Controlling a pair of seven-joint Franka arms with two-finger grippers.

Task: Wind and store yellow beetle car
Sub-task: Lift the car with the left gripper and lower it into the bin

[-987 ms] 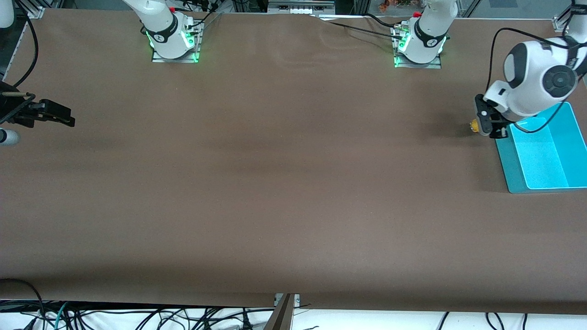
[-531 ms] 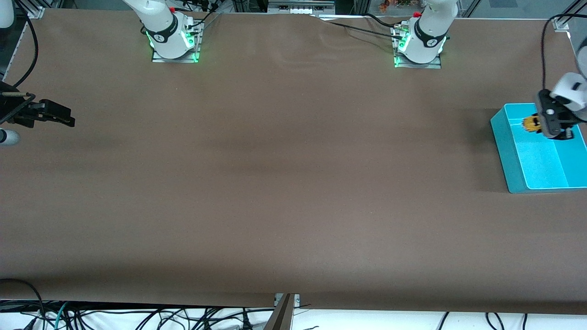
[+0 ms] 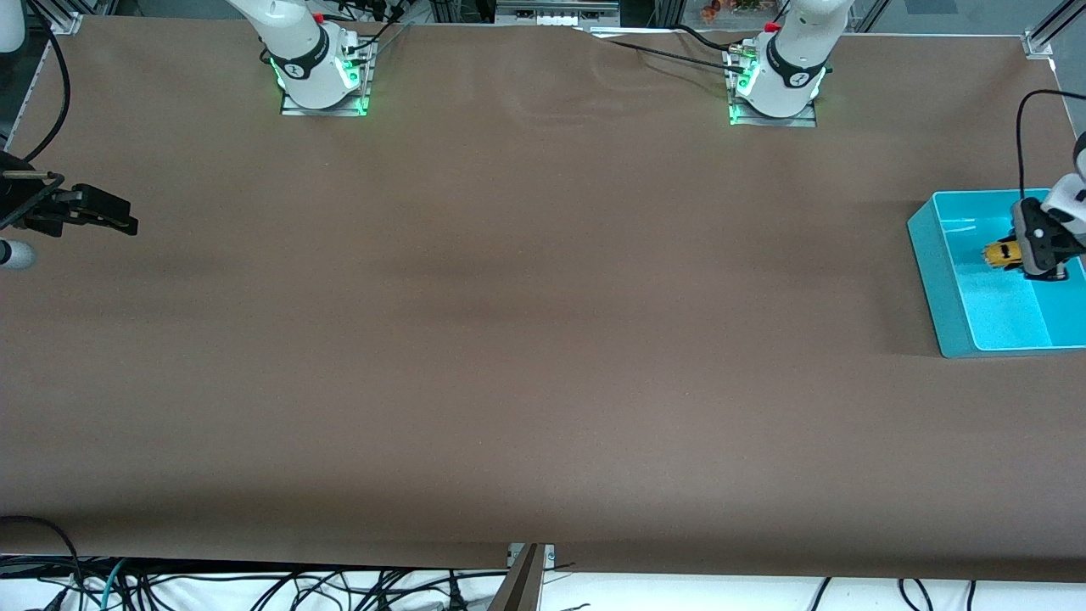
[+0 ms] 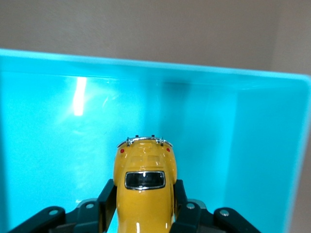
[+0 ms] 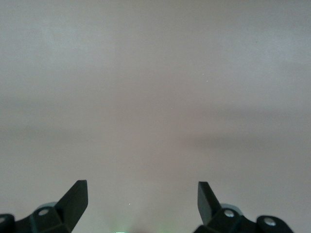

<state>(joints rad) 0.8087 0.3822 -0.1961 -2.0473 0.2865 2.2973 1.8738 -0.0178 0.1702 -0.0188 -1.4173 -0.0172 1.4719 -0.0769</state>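
The yellow beetle car point(image 3: 999, 254) hangs over the inside of the teal bin point(image 3: 932, 255), which stands at the left arm's end of the table. My left gripper point(image 3: 1022, 252) is shut on it. In the left wrist view the yellow beetle car point(image 4: 144, 179) sits between the two black fingers point(image 4: 108, 194) with its rear window up, and the teal bin point(image 4: 48, 145) floor lies below it. My right gripper point(image 3: 119, 219) waits over the right arm's end of the table. The right wrist view shows this gripper point(image 5: 141, 189) open over bare brown cloth, holding nothing.
The bases point(image 3: 321, 76) point(image 3: 776, 85) of two other arms stand along the table edge farthest from the front camera. Cables point(image 3: 254, 585) hang below the nearest edge. A black cable point(image 3: 1022, 136) loops above the bin.
My left gripper has carried the car from beside the bin's wall to over the bin's inside, toward the left arm's end of the table. The right arm has not moved.
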